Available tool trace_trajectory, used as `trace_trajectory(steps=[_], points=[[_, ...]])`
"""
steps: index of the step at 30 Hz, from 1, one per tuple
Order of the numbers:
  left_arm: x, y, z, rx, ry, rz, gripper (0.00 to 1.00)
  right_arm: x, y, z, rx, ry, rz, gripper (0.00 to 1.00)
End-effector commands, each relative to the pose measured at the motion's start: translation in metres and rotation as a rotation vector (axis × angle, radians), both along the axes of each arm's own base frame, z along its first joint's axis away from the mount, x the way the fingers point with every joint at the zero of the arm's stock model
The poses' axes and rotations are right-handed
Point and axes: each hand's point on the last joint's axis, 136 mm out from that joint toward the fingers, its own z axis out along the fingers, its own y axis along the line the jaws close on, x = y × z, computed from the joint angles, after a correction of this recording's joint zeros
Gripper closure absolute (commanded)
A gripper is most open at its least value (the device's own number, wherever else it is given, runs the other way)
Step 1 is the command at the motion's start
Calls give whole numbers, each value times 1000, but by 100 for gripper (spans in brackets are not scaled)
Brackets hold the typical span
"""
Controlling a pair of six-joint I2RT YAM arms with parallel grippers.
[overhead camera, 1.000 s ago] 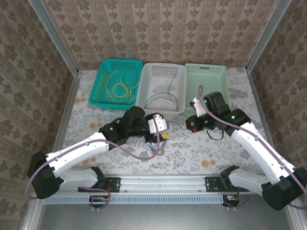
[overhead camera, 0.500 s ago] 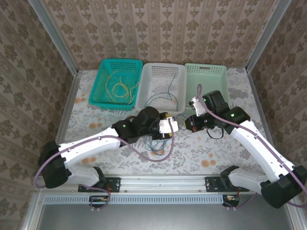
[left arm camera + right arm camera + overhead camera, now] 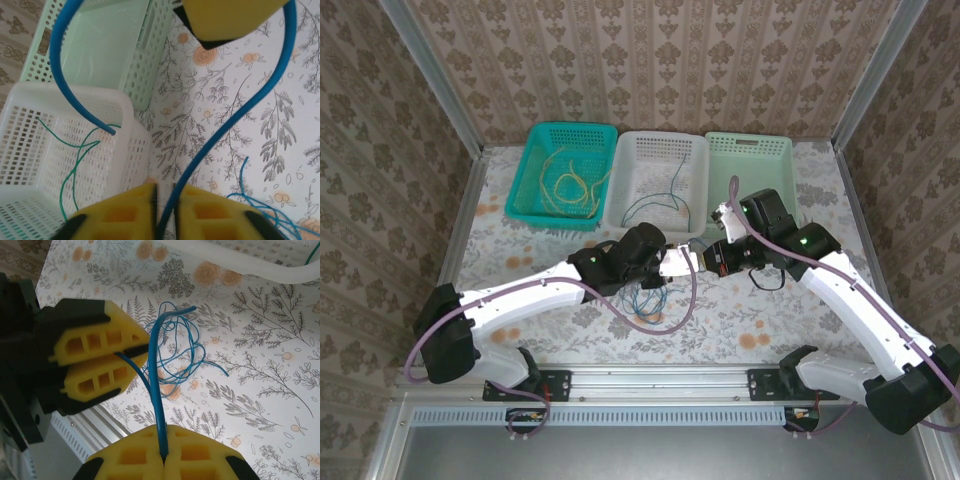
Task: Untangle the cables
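Midway along the worktop (image 3: 770, 310), by the white basket (image 3: 660, 138), our left tool (image 3: 136, 355) and right tool (image 3: 163, 435) both pinch the blue cable (image 3: 156, 385).

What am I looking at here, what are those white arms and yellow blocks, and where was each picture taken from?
These are two robot arms at the near edge of a table. One picture looks down from above; the others come from a camera on each wrist, so the yellow blocks are finger pads. The left gripper and right gripper are each shut on blue cable; a blue tangle lies on the table. Behind stand a teal basket with yellow cables, a white basket and a pale green basket.
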Motion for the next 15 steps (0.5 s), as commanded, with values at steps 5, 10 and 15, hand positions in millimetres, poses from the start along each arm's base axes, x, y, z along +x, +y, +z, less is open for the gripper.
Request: trace_trajectory(steps=[5,10,15], points=[[-12,-2,4,-83,98,8,100,21,-10,37,96,-159,-169,100],[-23,-10,4,-216,268,10,100,34,-24,61,205,-300,-327,100],[-32,-23,11,-340,426,5,100,38,-36,67,271,-392,-437,100]])
